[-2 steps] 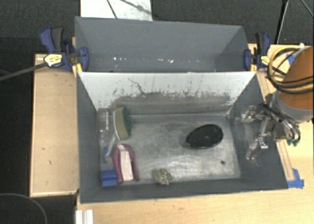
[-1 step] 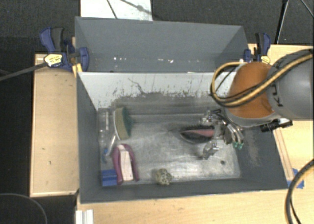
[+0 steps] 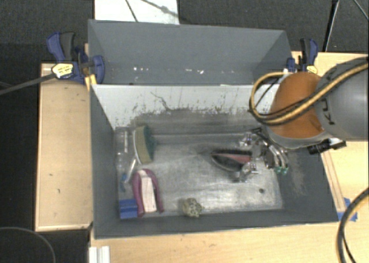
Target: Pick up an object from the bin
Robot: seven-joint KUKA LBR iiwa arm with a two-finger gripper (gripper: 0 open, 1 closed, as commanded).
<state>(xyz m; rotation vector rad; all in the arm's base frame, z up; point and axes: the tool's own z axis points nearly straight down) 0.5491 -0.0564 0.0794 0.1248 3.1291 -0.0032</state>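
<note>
Lower centre of frame: a mottled grey-brown lump [image 3: 191,207] near the front wall of the bin [image 3: 190,227]. Lower left: blue block [image 3: 128,209] touching a pink-and-white packet [image 3: 147,191]. Right of centre: I see the gripper [image 3: 250,166] at the right end of a dark, flat, red-streaked object [image 3: 226,158]; released or clenched, I cannot tell. Left, farther back: a green-backed sponge [image 3: 143,143].

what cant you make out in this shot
All in the camera view:
- gripper: whether it touches the dark red-edged thing beside it; the two overlap.
- dark red-edged thing: its right end is covered by the gripper; its kind is unclear.
- clear plastic item by the left wall: see-through, outline lost against the grey floor.
- mottled lump near the front wall: too small to identify.
</note>
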